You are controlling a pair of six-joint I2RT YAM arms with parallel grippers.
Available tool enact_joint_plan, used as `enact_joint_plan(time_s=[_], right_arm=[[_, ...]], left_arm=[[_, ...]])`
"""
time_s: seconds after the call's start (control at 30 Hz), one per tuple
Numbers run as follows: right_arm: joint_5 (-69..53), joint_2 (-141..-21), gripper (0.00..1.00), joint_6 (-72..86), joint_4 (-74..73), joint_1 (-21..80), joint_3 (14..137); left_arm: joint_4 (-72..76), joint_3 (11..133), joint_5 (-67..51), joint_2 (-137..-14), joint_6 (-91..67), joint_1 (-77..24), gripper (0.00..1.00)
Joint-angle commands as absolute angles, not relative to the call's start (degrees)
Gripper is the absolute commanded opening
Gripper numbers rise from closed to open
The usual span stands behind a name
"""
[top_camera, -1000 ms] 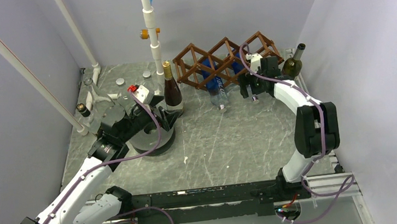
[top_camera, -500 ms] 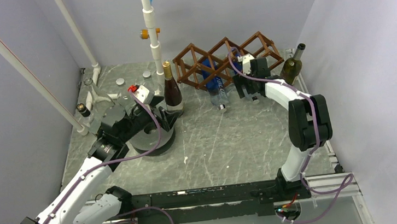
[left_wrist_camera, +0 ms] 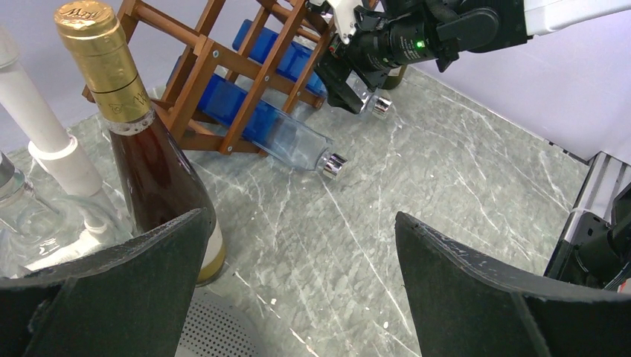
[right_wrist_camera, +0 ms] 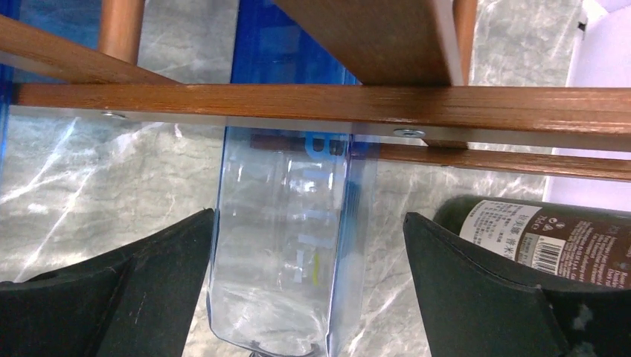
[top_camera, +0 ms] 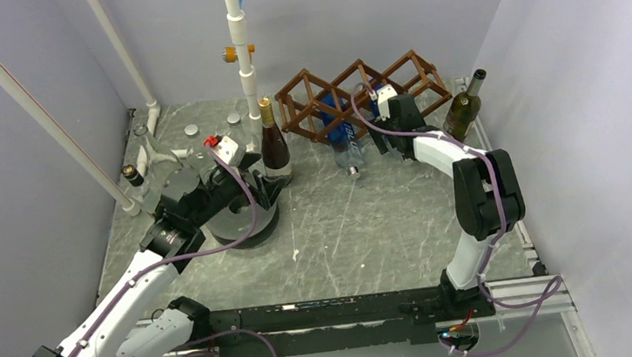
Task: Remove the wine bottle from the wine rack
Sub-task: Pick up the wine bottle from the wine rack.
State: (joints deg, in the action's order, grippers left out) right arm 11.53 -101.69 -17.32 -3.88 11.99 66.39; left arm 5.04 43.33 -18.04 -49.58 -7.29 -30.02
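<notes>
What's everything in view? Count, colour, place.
wine rack: 1, brown wood, back of table
blue bottles: 2, blue and clear, lying in rack
gold-capped bottle: 1, brown, upright left of rack
dark bottle: 1, dark green, right of rack
pipe stand: 1, white, back, beside gold-capped bottle
round base: 1, dark grey, under left arm
table: 1, grey marble
left gripper: 1, black, open, by gold-capped bottle
right gripper: 1, black, open, astride a blue bottle

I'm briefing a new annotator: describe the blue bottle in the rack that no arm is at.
Find the brown wooden wine rack at the table's far side. A blue-and-clear bottle slopes out of its lower middle, silver cap at its low end. Its twin lies right of it, before the right gripper's open jaws.
</notes>
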Motion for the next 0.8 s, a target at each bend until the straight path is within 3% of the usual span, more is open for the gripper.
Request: enact_joint_plan(time_s=[0.0, 0.33, 0.77], right_arm=[[16.0, -102.1, 0.98, -22.7, 1.3, 13.6, 64.2], [15.5, -99.5, 0.97, -22.9, 5.0, 14.5, 59.8], [15.9, -97.7, 0.80, -24.4, 7.5, 14.2, 56.0]], left_arm=[[6.2, 45.2, -17.4, -49.3, -6.6, -29.6, 1.00], [6.2, 45.2, -17.4, -49.5, -6.6, -29.6, 1.00], [6.1, 45.2, -17.5, -49.6, -6.8, -29.6, 0.99]])
